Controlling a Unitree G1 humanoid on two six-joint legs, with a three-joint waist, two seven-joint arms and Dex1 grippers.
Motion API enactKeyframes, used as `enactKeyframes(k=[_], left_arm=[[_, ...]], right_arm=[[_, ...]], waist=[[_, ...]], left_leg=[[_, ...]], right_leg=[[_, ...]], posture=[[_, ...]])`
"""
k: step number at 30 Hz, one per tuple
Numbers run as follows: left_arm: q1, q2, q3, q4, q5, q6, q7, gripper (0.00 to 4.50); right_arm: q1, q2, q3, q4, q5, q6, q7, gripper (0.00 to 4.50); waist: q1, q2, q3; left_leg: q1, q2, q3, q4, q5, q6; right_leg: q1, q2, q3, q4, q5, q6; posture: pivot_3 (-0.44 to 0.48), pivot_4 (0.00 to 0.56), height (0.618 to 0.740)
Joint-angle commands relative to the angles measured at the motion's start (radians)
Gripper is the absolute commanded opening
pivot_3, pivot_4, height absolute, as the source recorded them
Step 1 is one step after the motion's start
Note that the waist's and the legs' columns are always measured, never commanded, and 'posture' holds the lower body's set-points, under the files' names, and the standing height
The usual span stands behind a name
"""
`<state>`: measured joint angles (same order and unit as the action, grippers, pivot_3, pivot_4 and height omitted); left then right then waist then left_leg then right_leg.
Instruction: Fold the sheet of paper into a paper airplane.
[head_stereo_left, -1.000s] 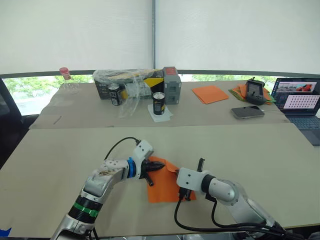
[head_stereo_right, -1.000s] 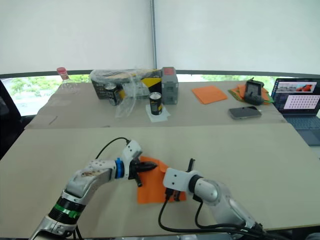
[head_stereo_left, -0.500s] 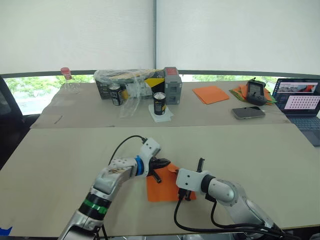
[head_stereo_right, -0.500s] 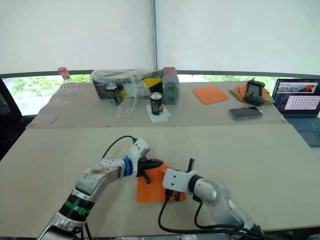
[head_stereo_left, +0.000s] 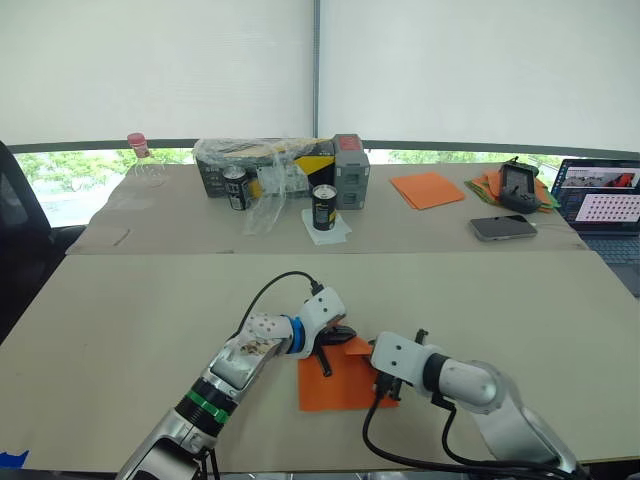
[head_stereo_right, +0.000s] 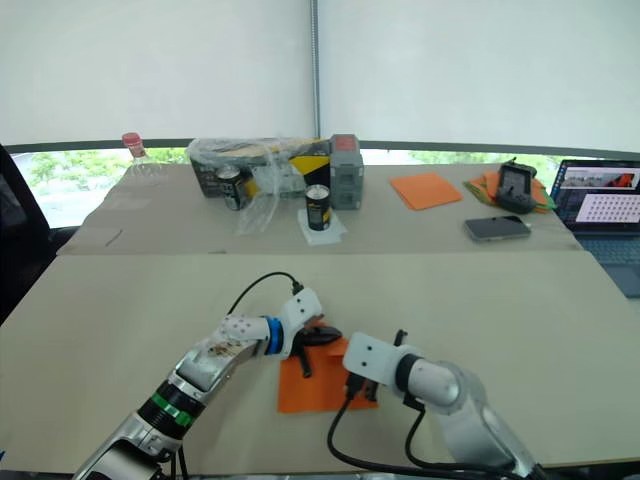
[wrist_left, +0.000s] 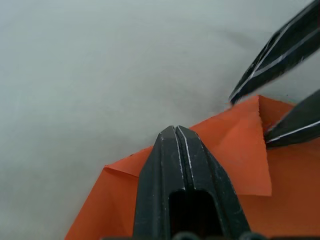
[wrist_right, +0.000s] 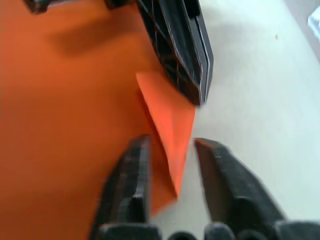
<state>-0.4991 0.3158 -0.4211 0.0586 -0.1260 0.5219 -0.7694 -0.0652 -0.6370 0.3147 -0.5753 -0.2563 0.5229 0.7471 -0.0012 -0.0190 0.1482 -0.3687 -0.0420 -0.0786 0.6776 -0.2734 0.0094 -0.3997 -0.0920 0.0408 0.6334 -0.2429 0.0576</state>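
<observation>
Since a second ago, left gripper (head_stereo_left: 338, 338) pushed farther right across the sheet of paper (head_stereo_left: 338, 384), closer to right gripper (head_stereo_left: 390, 378). From the head views: one bright orange sheet lying near the front table (head_stereo_left: 130, 300) edge, bare tabletop in front of and behind it; two cans (head_stereo_left: 324, 207) and one plastic bag (head_stereo_left: 262, 180) on the rear table. Left wrist view: fingers pressed together over a folded-up corner flap (wrist_left: 240, 150). Right wrist view: fingers apart, straddling that raised flap at the sheet's edge.
</observation>
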Motion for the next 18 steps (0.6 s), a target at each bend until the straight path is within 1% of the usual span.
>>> enactKeyframes(k=[1,3,4,6,7,10,11,14,18], left_arm=[[0.019,0.003,-0.012,0.050,0.030,0.013,0.003,0.00],[0.021,0.000,-0.010,0.050,0.031,0.011,0.001,0.00],[0.023,0.000,-0.009,0.049,0.031,0.010,0.000,0.00],[0.026,-0.002,-0.007,0.045,0.031,0.012,0.000,0.00],[0.028,-0.002,-0.006,0.042,0.031,0.013,0.001,0.00],[0.038,0.000,-0.005,0.030,0.032,0.017,0.002,0.00],[0.042,0.001,-0.005,0.025,0.034,0.019,0.003,0.00],[0.046,0.004,-0.005,0.014,0.036,0.023,0.003,0.00],[0.045,0.007,-0.001,0.004,0.037,0.030,0.001,0.00]], right_arm=[[0.005,0.009,-0.101,-0.096,0.074,0.113,0.021,2.61],[-0.023,0.074,-0.178,-0.127,0.163,0.193,0.010,2.61],[-0.038,0.100,-0.201,-0.127,0.189,0.211,-0.002,2.38],[-0.058,0.117,-0.210,-0.109,0.210,0.239,-0.010,1.62],[-0.066,0.125,-0.206,-0.094,0.210,0.244,-0.022,1.35],[-0.073,0.174,-0.197,-0.049,0.228,0.285,-0.079,0.25],[-0.064,0.197,-0.190,-0.036,0.245,0.311,-0.088,0.07],[-0.042,0.264,-0.184,0.004,0.291,0.334,-0.120,0.07],[-0.033,0.301,-0.164,0.055,0.320,0.315,-0.145,0.07]], waist=[[0.000,0.000,0.000],[-0.001,0.000,0.000],[-0.002,0.000,0.000],[-0.003,0.000,0.000],[-0.003,0.000,0.000],[-0.003,0.000,0.000],[-0.003,0.000,0.000],[-0.004,0.000,0.000],[-0.010,0.000,0.000]], left_leg=[[0.000,0.000,0.000,0.000,0.000,0.000],[0.000,0.001,0.000,0.000,0.000,0.000],[0.000,0.001,0.000,0.000,0.000,0.000],[0.000,0.002,0.000,0.000,0.000,0.000],[0.000,0.002,0.000,0.000,0.000,0.000],[0.000,0.002,0.000,0.000,0.000,0.000],[0.000,0.002,0.000,-0.001,0.000,0.000],[0.000,0.002,0.000,-0.001,0.000,0.000],[-0.001,0.002,0.000,-0.001,0.000,0.000]], right_leg=[[0.000,0.000,0.000,0.000,0.000,0.000],[0.000,0.000,0.000,0.000,0.000,0.000],[0.000,0.001,0.000,0.001,0.000,0.000],[0.000,0.001,0.000,0.001,0.000,-0.001],[0.000,0.001,0.000,0.001,0.000,-0.001],[-0.001,0.001,0.000,0.000,0.000,-0.001],[-0.001,0.001,0.000,0.000,0.000,-0.001],[-0.002,0.001,0.000,0.001,0.000,-0.001],[-0.002,0.000,0.001,0.001,0.000,-0.001]], posture=[[0.000,0.150,0.740],[0.000,0.150,0.740],[0.000,0.150,0.740],[0.000,0.150,0.740],[0.000,0.150,0.740],[0.000,0.150,0.740],[0.000,0.150,0.740],[0.000,0.150,0.740],[0.000,0.150,0.740]])
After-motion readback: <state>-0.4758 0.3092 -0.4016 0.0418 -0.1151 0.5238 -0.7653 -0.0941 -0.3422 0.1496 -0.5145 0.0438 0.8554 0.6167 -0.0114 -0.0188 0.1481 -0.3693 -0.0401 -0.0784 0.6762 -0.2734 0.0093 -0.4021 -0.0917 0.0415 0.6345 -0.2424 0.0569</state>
